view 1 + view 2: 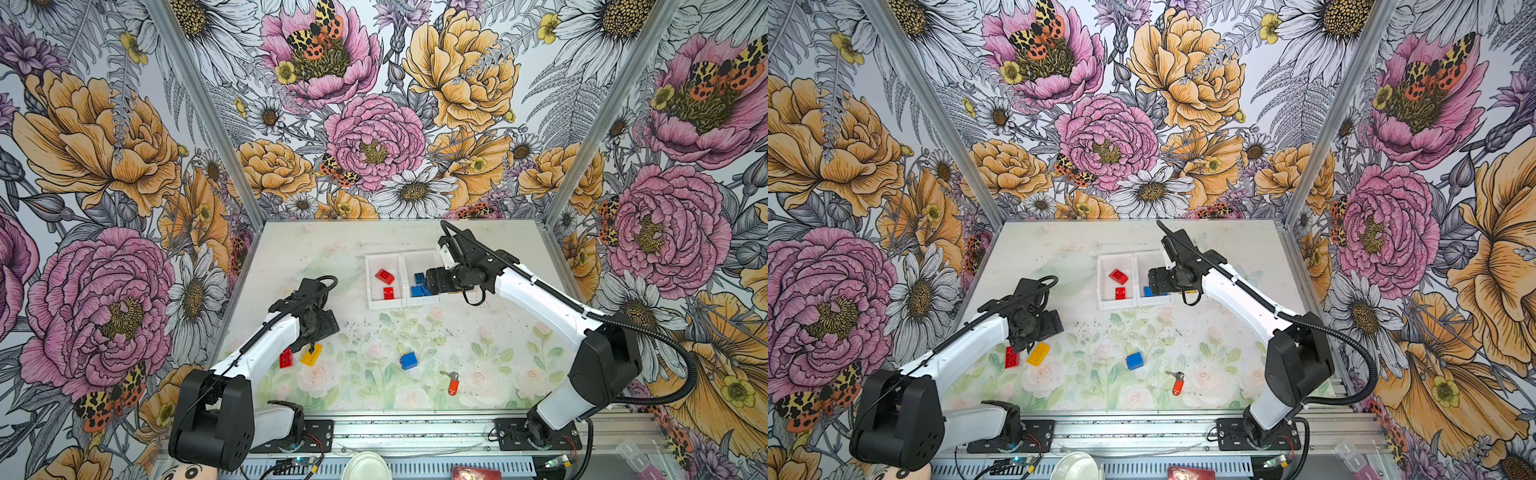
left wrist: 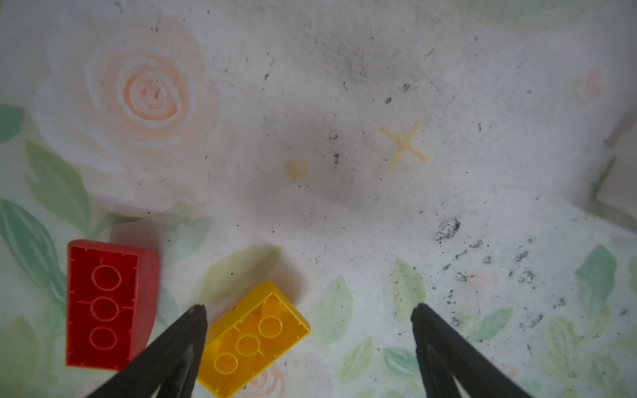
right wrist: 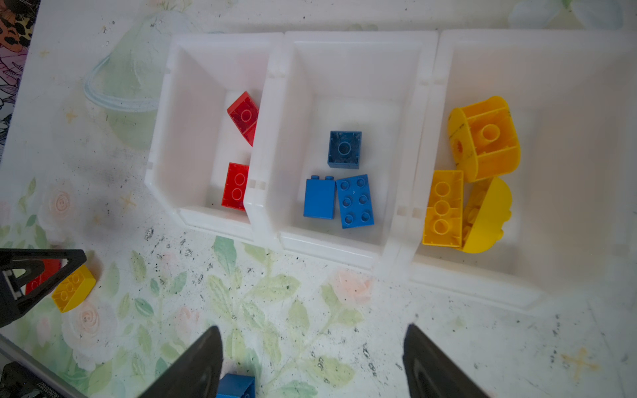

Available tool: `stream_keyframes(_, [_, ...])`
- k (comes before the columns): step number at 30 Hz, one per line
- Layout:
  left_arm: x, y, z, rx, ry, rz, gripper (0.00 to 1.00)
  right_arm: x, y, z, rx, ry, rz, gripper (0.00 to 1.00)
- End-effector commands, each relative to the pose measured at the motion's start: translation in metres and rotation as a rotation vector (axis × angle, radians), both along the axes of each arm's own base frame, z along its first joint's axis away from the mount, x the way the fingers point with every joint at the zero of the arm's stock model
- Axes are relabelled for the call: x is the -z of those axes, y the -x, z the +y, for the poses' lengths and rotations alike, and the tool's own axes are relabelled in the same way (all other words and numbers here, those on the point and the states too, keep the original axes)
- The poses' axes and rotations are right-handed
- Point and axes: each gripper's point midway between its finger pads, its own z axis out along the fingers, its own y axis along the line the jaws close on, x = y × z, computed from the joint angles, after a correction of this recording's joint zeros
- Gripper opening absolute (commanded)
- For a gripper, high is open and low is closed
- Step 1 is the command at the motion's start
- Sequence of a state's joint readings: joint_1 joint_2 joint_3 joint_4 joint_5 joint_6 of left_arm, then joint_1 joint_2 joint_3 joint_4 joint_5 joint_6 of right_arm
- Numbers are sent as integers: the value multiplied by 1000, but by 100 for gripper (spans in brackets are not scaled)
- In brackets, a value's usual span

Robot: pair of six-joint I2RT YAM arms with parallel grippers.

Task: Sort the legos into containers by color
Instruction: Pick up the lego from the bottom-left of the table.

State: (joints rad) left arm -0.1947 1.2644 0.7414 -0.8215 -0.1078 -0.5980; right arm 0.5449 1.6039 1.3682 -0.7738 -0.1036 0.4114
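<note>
Three white containers (image 3: 331, 248) stand in a row. One holds two red legos (image 3: 243, 117), the middle one three blue legos (image 3: 356, 201), the last one yellow legos (image 3: 484, 138). On the table lie a yellow brick (image 1: 311, 354) (image 2: 255, 341), a red brick (image 1: 286, 357) (image 2: 110, 303) beside it, and a blue brick (image 1: 408, 360) (image 1: 1134, 360). My left gripper (image 2: 308, 309) is open and low over the yellow brick, one fingertip (image 2: 198, 317) above it. My right gripper (image 3: 312, 329) hangs open and empty, high by the containers (image 1: 386, 303).
An orange-red key tag with a metal key (image 1: 453, 384) lies near the front right of the table. The right arm (image 1: 540, 295) covers the rightmost container in both top views. Flowered walls close the table on three sides.
</note>
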Motion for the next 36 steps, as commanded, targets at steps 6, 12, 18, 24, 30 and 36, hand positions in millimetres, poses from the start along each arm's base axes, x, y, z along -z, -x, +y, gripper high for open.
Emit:
stream_keyframes(6, [11, 0, 2, -11, 27, 13, 94, -10, 18, -2, 3, -33, 3, 84])
stream_keyframes(12, [24, 10, 2, -51, 44, 44, 93, -11, 23, -4, 19, -48, 13, 84])
stream_keyframes(18, [30, 14, 5, -65, 24, 53, 92, -12, 24, -4, 29, -57, 17, 84])
stream_keyframes(24, [33, 19, 0, -64, 31, 63, 91, -15, 22, -4, 36, -61, 16, 84])
stream_keyframes(30, [35, 28, -7, -68, 47, 67, 90, -16, 21, -4, 38, -60, 13, 84])
stream_keyframes(36, [34, 35, -16, -73, 82, 54, 88, -16, 24, -7, 43, -57, 10, 84])
